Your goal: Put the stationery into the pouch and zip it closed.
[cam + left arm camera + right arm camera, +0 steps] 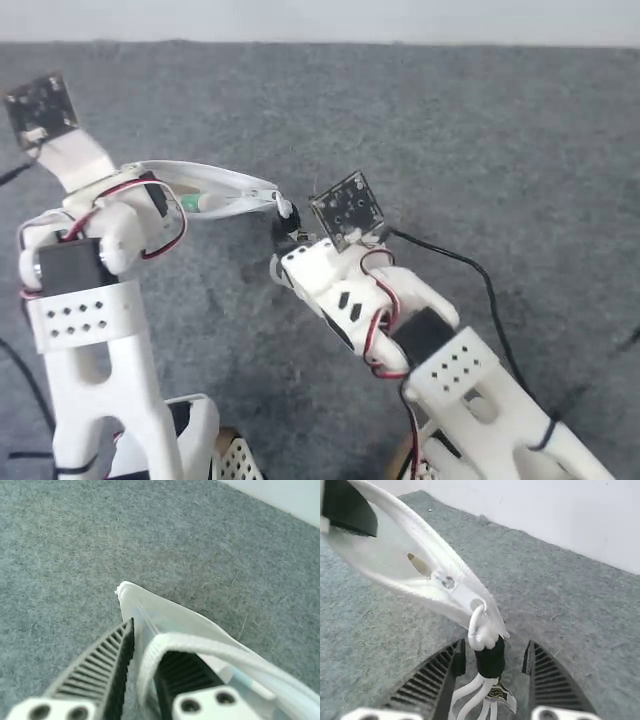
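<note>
A white translucent pouch (215, 188) hangs lifted off the grey mat, its mouth open. My left gripper (158, 197) is shut on the pouch's end; in the left wrist view its fingertips (127, 630) clamp the pouch wall (170, 620). A green-tipped pen (195, 202) lies inside, and a tan tip (419, 564) shows through the pouch (395, 555). At the other end hangs the zipper's black pull tag (490, 662) on a white cord. My right gripper (492, 652) is open, one finger on each side of the tag without touching it; from above it (286, 236) sits just below the pull (288, 218).
Grey carpet-like mat (480, 140) covers the table, with a pale wall (320, 18) at the back. A black cable (487, 290) trails beside the right arm. Both arm bases stand at the near edge.
</note>
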You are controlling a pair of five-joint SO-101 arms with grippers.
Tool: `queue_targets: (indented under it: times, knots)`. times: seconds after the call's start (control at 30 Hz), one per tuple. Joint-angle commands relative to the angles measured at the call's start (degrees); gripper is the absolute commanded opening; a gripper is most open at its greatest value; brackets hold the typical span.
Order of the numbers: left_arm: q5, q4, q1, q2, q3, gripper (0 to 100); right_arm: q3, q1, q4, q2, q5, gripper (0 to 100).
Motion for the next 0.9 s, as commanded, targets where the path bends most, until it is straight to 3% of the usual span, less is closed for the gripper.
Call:
queue_targets:
  times: [0.0, 0.5, 0.73, 0.87]
  knots:
    - [-0.4, -2.9, 0.1, -0.5, -0.7, 1, -0.6, 0.7, -3.1, 1.9, -0.4, 18.3]
    - [-0.4, -3.1, 0.1, -0.4, -0.7, 1, -0.6, 0.7, -8.8, 7.6, 5.2, 18.1]
    - [-0.4, -3.1, 0.1, -0.4, -0.7, 1, -0.6, 0.8, -8.8, 7.3, 5.3, 1.9]
    - [-0.4, -3.1, 0.1, -0.4, -0.7, 1, 0.5, 0.9, -7.5, 4.4, 6.2, 0.6]
